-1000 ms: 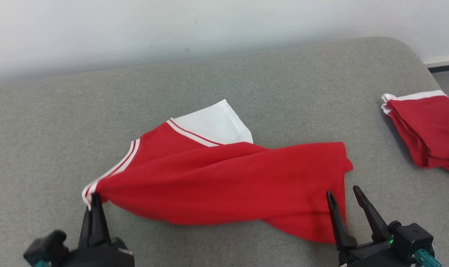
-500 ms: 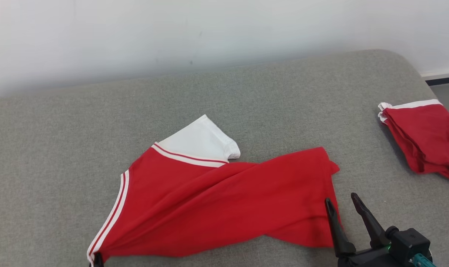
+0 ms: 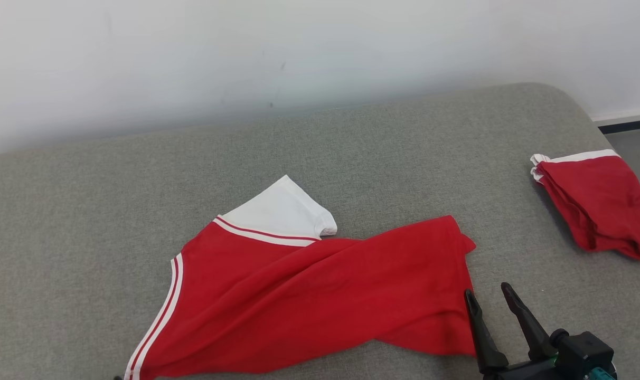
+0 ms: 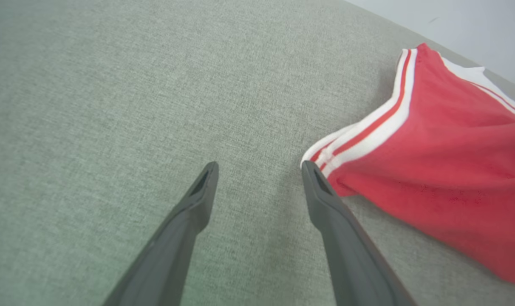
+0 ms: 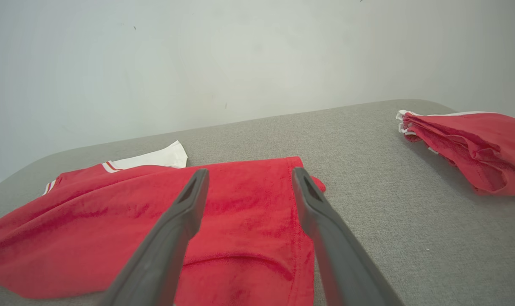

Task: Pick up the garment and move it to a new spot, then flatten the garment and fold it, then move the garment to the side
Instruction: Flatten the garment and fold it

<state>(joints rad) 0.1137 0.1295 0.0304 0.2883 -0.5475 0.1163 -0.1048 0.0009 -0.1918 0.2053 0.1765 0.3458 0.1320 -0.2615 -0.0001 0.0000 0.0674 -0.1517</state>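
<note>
The garment is a red shirt with a white sleeve and white-striped trim, lying rumpled on the grey cushion. In the left wrist view my left gripper stands open over bare cushion, its right finger just beside the garment's striped corner, nothing between the fingers. My right gripper is open at the garment's right hem, holding nothing. In the right wrist view the right gripper hovers above the garment, its fingers astride the red cloth near the hem.
A second red garment with white trim lies folded at the cushion's right edge, also in the right wrist view as a red pile. A pale wall runs behind the cushion. Floor shows past the right corner.
My left gripper has opened and let go of the garment's striped corner, which now lies on the cushion. The head camera has tilted, shifting the scene down. My right gripper stays open.
</note>
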